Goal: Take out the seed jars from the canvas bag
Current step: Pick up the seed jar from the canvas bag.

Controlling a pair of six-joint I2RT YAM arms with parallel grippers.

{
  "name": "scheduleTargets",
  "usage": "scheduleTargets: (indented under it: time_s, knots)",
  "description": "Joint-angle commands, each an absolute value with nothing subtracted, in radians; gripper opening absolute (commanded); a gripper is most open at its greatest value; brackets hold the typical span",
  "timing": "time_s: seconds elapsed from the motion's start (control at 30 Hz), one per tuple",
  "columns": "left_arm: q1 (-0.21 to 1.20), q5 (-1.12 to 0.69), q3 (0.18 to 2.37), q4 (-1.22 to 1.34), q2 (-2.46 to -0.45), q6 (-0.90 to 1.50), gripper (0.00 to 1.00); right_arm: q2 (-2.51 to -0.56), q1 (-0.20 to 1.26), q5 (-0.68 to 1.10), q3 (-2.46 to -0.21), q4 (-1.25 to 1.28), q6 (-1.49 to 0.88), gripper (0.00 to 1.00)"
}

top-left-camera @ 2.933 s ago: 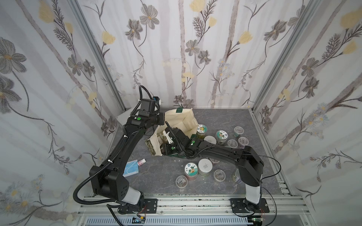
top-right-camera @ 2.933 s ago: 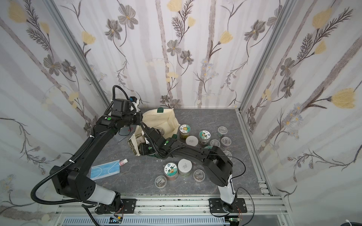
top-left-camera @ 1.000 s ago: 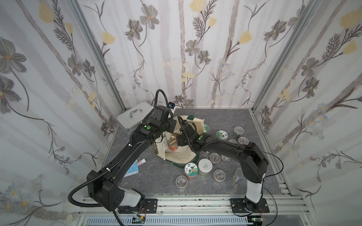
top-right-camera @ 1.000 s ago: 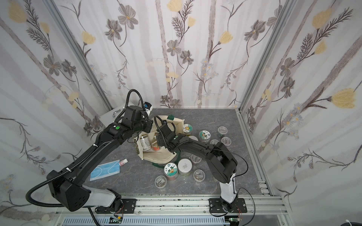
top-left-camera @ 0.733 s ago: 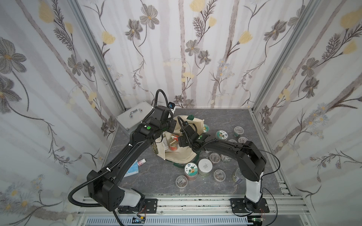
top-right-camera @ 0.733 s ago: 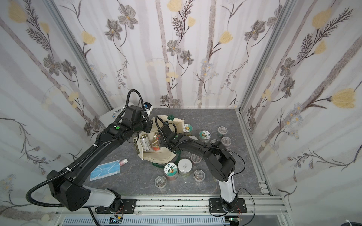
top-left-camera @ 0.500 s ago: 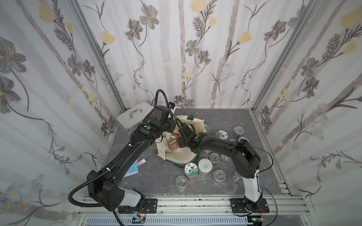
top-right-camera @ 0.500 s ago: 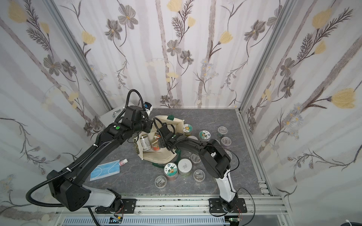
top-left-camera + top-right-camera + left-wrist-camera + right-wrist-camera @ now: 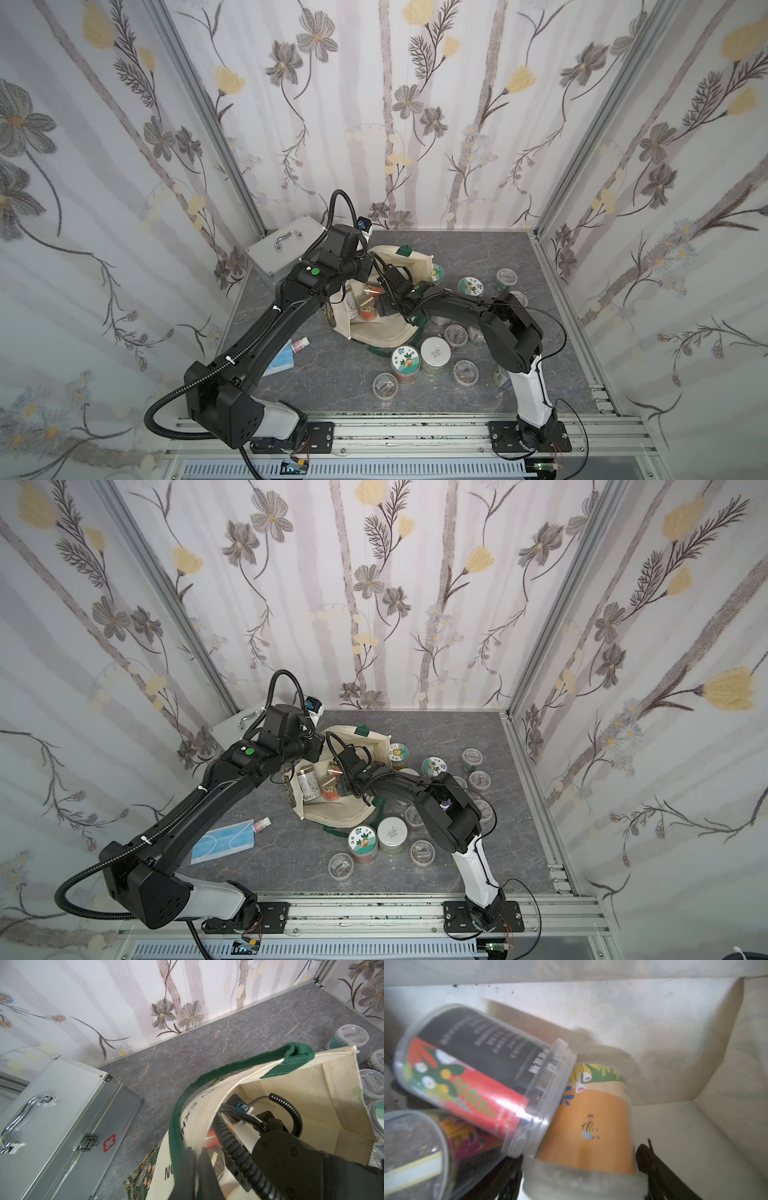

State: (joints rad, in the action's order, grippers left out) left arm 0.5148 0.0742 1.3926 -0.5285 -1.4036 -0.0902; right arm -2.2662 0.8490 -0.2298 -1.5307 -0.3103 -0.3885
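Note:
The cream canvas bag (image 9: 386, 332) lies on its side, its mouth held up. My left gripper (image 9: 195, 1167) is shut on the bag's rim beside the green handle (image 9: 228, 1068). My right gripper (image 9: 579, 1180) is inside the bag, open. Its fingers (image 9: 654, 1167) stand either side of the lid end of an orange-labelled seed jar (image 9: 587, 1126). A red-and-black-labelled jar (image 9: 477, 1070) leans on that one, and a clear-lidded jar (image 9: 411, 1147) lies beside them. Several seed jars stand outside the bag, among them a sticker-lidded one (image 9: 405, 361) and a white-lidded one (image 9: 435, 353).
A silver metal case (image 9: 286, 249) sits at the back left corner. A blue face mask (image 9: 222, 845) and a small pink-capped bottle (image 9: 262, 824) lie left of the bag. More jars (image 9: 505, 277) crowd the floor to the bag's right. Walls enclose three sides.
My right gripper has reached deeper into the bag and its jaws have widened round the orange jar. The left gripper keeps hold of the rim in the same place.

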Motion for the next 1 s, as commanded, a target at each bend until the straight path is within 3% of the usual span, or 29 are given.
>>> scheduleTargets:
  time_s: [0.0,0.27,0.6,0.97]
  knots:
    - [0.515,0.065,1.393,-0.462,-1.4,-0.098,0.0,-2.278,0.843,-0.217,-1.543,-0.263,-0.36,0.86]
    - [0.514,0.07,1.391,-0.463,-1.398,-0.1,0.0,-2.301,0.84,-0.193,-1.545,-0.187,-0.294,0.8]
    - [0.513,0.089,1.392,-0.462,-1.4,-0.099,0.0,-2.181,0.839,-0.245,-1.49,-0.205,-0.302,0.58]
    - [0.506,0.183,1.408,-0.476,-1.424,-0.09,0.0,-1.995,0.866,-0.117,-1.451,-0.302,-0.344,0.57]
